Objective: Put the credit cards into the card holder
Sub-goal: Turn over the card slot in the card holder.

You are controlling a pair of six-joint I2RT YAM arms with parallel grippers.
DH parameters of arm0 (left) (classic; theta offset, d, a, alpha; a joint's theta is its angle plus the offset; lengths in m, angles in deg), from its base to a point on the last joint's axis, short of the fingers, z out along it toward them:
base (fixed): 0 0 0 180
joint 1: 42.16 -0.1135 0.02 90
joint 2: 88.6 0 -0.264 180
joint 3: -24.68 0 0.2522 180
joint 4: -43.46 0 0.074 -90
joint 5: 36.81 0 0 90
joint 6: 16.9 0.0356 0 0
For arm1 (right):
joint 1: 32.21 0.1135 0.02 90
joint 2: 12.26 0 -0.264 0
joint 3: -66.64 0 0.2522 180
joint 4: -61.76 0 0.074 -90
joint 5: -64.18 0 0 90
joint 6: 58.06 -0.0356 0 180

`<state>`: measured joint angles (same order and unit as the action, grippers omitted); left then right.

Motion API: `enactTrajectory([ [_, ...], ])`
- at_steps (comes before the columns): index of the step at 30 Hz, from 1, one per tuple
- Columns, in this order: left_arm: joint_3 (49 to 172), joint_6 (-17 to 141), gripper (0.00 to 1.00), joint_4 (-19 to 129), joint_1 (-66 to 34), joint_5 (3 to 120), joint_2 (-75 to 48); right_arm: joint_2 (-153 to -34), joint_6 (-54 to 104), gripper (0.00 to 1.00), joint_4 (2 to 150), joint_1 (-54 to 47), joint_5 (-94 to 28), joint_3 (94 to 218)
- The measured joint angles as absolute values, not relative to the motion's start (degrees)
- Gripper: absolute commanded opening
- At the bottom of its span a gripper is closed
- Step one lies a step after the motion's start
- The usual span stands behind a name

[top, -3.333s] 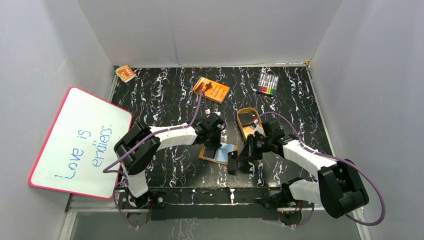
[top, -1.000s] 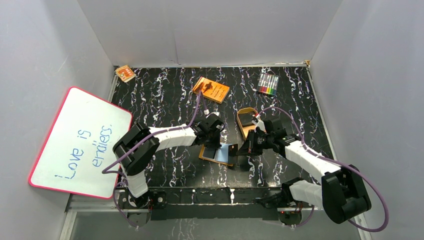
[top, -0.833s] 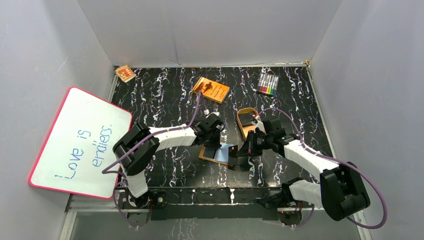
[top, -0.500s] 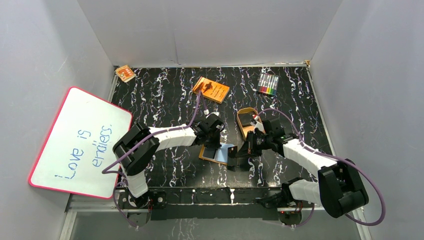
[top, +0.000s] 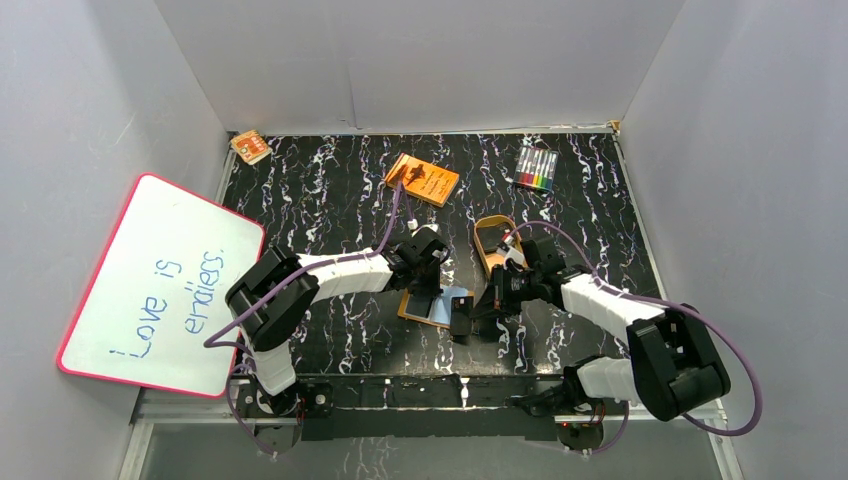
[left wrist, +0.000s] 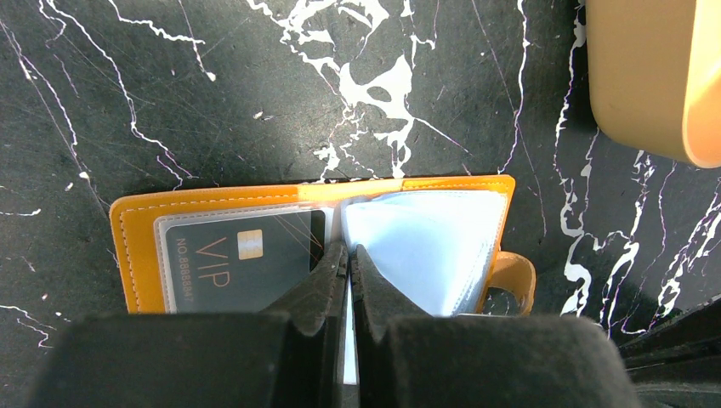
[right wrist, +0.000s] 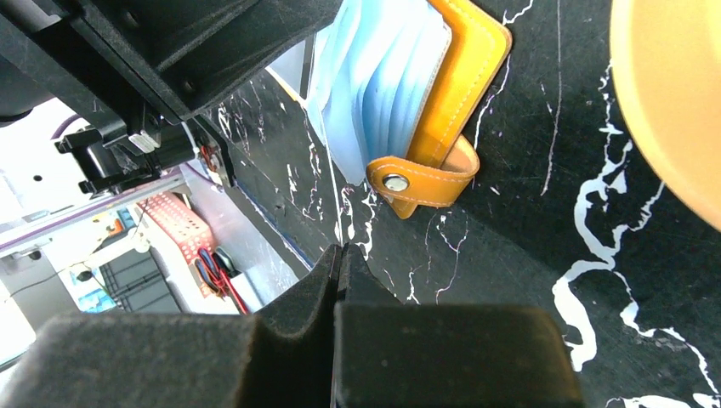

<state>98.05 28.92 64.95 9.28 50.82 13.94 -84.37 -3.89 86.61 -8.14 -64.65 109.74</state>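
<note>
The table [top: 330, 180] is black with white wiggly lines, and plain pale walls stand around it. A whiteboard [top: 160, 285] with blue writing leans on the left wall. An orange book [top: 422, 179] lies far back in the middle. A pack of coloured markers [top: 536, 168] lies far back on the right. A tan oval tray [top: 492, 240] sits near the middle.

The left arm bends in from the left and points down. The left gripper [left wrist: 347, 251] has its fingers pressed together, with the tips on the middle fold of the card holder [left wrist: 417, 246]. The card holder lies open and flat near the front of the table, just nearer than the tray. One black credit card [left wrist: 238, 263] with "VIP" on it sits in its left pocket. The pale blue pockets on the right side stand a little open.

The right arm reaches in low from the right. The right gripper [right wrist: 340, 251] has its fingers together too. Its tips are just beside the snap tab [right wrist: 417, 183] on the right edge of the card holder. I cannot tell if a thin card is between those fingers.
</note>
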Motion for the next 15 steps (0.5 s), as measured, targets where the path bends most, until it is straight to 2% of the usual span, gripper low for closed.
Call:
enactTrajectory([
  [4,98.1,28.9,0.28,65.0,9.3,50.8,13.9,-85.5,-3.9,0.0,85.8,-8.1,-65.2,109.7],
  [7,98.2,28.4,0.4,64.9,9.3,51.2,13.6,-86.6,-3.9,0.0,85.5,-8.1,-65.5,109.7],
  [11,98.2,28.4,0.48,65.3,9.6,51.2,13.1,-88.0,-3.9,0.0,85.4,-8.1,-65.4,109.7],
  [15,98.3,28.5,0.52,66.4,9.6,51.2,12.7,-88.8,-3.9,0.0,85.0,-8.1,-65.4,109.8],
])
